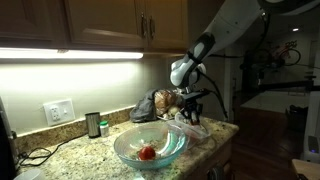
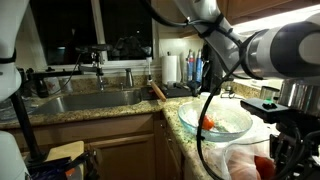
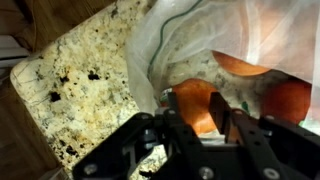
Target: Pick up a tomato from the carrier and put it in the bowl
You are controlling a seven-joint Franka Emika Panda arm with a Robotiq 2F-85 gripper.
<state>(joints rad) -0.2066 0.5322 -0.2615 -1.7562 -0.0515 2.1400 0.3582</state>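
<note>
Gripped by narrow jaws: tomato [image 3: 195, 100], low inside clear carrier [image 3: 185, 45], near glass bowl [image 1: 125, 150].
Light, smooth, soft-skinned; probably bruises or slips under hard squeeze. Best taken gently across widest middle.

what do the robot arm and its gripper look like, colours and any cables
The arm has rounded white-grey links with black bands at the joints. The gripper is black, with two jointed fingers on bolted linkages. In an exterior view, a thin black cable hangs in a loop below the arm.
</note>
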